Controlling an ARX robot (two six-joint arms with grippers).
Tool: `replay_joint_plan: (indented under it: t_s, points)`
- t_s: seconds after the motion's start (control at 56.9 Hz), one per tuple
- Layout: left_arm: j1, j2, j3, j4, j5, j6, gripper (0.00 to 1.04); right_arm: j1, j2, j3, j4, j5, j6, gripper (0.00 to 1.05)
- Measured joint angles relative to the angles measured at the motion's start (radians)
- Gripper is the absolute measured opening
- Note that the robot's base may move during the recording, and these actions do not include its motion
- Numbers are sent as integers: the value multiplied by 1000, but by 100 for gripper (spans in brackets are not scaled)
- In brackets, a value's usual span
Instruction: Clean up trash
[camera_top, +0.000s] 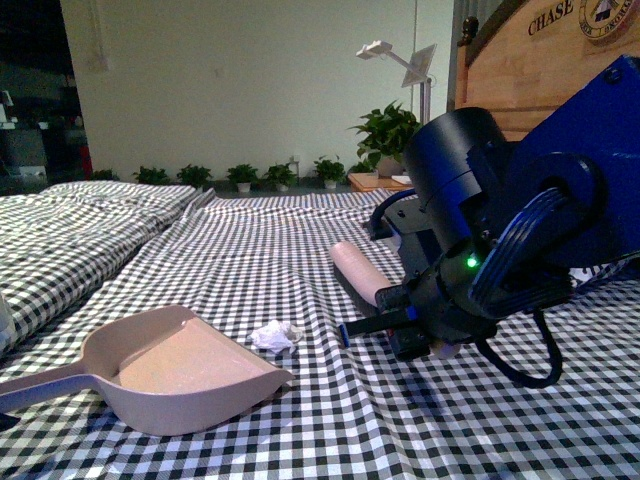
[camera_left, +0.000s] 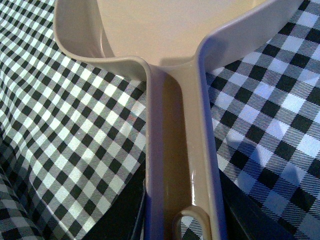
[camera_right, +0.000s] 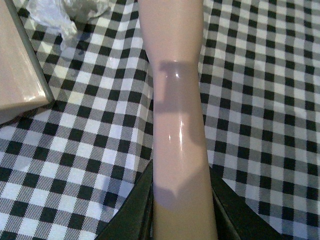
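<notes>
The right gripper (camera_right: 182, 220) is clamped on a smooth pinkish-beige handle (camera_right: 177, 125); in the right wrist view its dark fingers (camera_right: 131, 215) press against both sides of the handle's lower part, and the handle runs straight out ahead of them over the black-and-white checked cloth (camera_right: 260, 100). In the front view the right arm (camera_top: 500, 240) fills the right of the scene, and the handle's rounded far end (camera_top: 358, 268) shows beyond it, lying low over the cloth.

The left gripper (camera_left: 182, 220) is closed on the dustpan handle (camera_left: 177, 150): dark jaws flank the channel-shaped handle on both sides near its hanging loop, and the handle widens ahead into the pan.

The trash (camera_top: 277, 336) is a small crumpled white wad, wrinkled and irregular, with folds that catch the light. It lies on the cloth just beyond the open lip of the dustpan (camera_top: 180, 375), between the pan and the right arm, apart from both grippers. In the right wrist view the wad (camera_right: 65, 12) sits ahead of the right gripper and off to one side of the held handle, close to a corner of the dustpan (camera_right: 20, 80). It does not touch the handle; whether it touches the pan's lip cannot be told.
</notes>
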Motion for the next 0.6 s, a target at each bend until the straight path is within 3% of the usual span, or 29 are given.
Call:
replay_joint_plan:
  t_s: [0.598]
  points:
    - [0,0,0,0,0,0,28,20,41,11,-61,-45,-3,21]
